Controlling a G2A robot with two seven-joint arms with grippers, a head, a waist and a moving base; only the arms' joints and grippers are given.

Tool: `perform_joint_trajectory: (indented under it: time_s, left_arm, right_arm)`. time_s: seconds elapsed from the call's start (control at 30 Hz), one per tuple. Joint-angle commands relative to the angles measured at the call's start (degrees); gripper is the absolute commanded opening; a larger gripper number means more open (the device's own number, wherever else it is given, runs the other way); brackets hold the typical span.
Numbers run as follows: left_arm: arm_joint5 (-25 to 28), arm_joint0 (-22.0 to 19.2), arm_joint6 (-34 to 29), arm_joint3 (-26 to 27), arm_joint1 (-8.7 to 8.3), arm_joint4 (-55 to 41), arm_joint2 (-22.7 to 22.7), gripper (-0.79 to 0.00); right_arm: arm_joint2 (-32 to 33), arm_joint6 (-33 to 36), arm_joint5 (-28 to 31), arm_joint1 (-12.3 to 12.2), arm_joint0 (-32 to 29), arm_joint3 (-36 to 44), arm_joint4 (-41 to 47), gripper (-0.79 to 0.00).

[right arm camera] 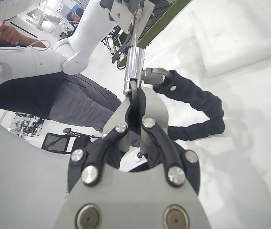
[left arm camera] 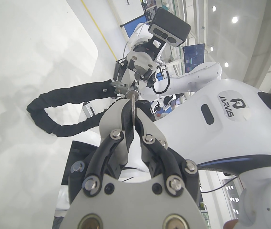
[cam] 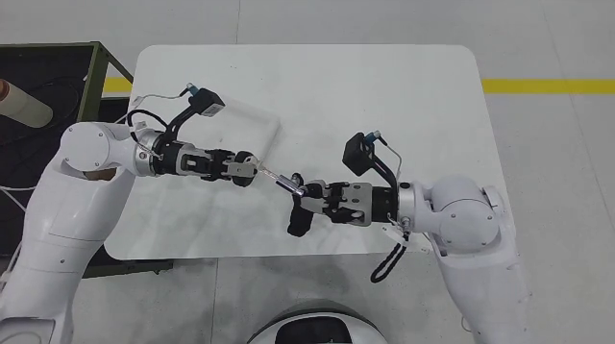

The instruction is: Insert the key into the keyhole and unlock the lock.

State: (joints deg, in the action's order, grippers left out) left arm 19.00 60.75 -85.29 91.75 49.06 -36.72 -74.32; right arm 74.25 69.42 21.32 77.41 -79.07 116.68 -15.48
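One thin silver metal key (cam: 274, 177), one chrome cylinder lock (cam: 299, 188) with black fabric-sleeved cable loop (cam: 296, 223), two grippers, over the white table (cam: 404, 85), just 6 o'clock of centre. We see the left gripper (cam: 252, 168), at the lock's 10 o'clock, pinching the key; the right gripper (cam: 309, 193) clamps the lock. Right wrist view: key tip meets the cylinder's end, perhaps inserted. Left wrist view: key edge-on.

White arms (cam: 91, 147), black-padded fingers (left arm camera: 127, 117), silver screws (left arm camera: 116, 134)
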Motion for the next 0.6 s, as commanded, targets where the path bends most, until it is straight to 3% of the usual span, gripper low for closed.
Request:
perform_joint_trajectory:
  time_s: [0.0, 0.57]
  left_arm:
    - [-0.10, 0.04, -0.10, 0.04, -0.03, -0.22, -0.07, -0.785]
    - [-0.97, -0.25, -0.97, 0.59, -0.30, 1.35, 0.46, -0.785]
  right_arm:
    - [-0.15, -0.21, 0.00, -0.17, 0.07, 0.03, 0.06, -0.785]
    - [-1.55, -0.89, -0.56, -1.55, 0.90, 0.46, -0.88, -0.785]
